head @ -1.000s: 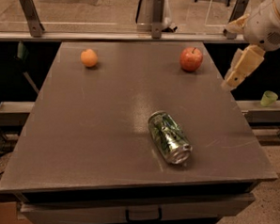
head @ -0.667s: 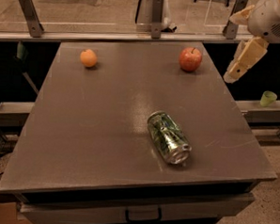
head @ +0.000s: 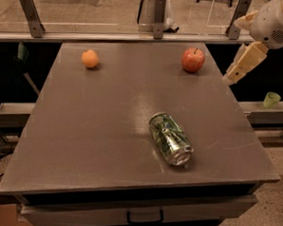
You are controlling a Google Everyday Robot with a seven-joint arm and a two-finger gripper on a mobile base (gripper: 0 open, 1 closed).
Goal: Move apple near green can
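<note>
Grey and faintly scuffed, the bench (head: 107, 132) fills most of the view. A green can (head: 170, 138) lies on its side a little right of the middle. The can rests on a diagonal, with its silver end and pull tab facing the near right corner and its green and white patterned body running back to the left.

Every other place is told from that can. The apple (head: 193, 60) sits well apart from it, straight back toward the far edge and slightly to the right. It is upright, red with yellowish patches, and its short dark stem points up. An orange fruit (head: 90, 59), smaller and plain, also sits well apart from the can, back and off to the left near the far left corner.

The pincer (head: 234, 74) hangs in the air up and to the right of the can, out past the bench's right edge. It slants down and to the left from the white arm (head: 277, 22) in the top right corner. It holds nothing and touches nothing, and the apple is clear of it. It is released, not clenched.

A pale green cup (head: 271, 99) stands on a lower ledge off the bench, right of the can and beyond. A metal rail (head: 112, 37) with upright posts runs along the bench's far edge behind the can. A drawer front with a dark handle (head: 143, 215) shows under the near edge, below the can.
</note>
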